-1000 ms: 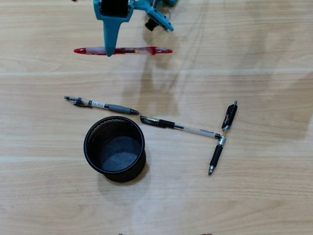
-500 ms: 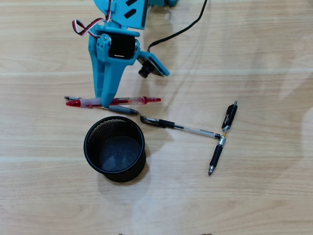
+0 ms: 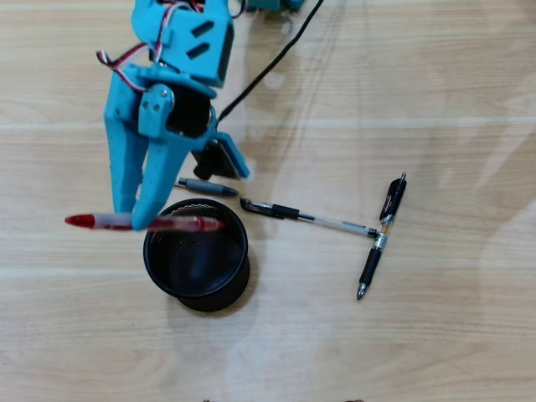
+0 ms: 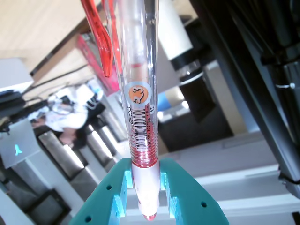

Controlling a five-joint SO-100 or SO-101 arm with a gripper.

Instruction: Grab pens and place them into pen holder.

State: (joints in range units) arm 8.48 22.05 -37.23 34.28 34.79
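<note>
Red pen (image 3: pixel 142 223) held crosswise in the gripper (image 3: pixel 138 219), jaws closed tight on its barrel; the wrist view confirms the clamp, teal fingers (image 4: pixel 117 197) pressing either side of the whitish grip section near the red tip. In the overhead view the pen lies roughly level above the pen holder (image 3: pixel 236 280), its red writing end sticking out well past the holder's left rim, its other end over the mouth. Judgement on risk: released as it sits, the pen would likely bridge the rim or tip off the left side onto the table, since too much of it overhangs outside; it wants tilting toward upright with one end pointed down into the opening first. A second risk: the grip sits near one end in the wrist view, so the long free length could swing or slip in the jaws during a tilt. A third: the gripper coming down could knock the holder, which looks light and free-standing. Holder is a black mesh cup, upright; its inside looks dark and I see no pen in it, though the arm hides part of the mouth. Right of the holder, three more pens lie on the table: a grey pen (image 3: pixel 207 187) just beyond its upper rim, a clear-barrelled pen (image 3: pixel 310 218) further right, and a black pen (image 3: pixel 381 239) touching that one's far end.
</note>
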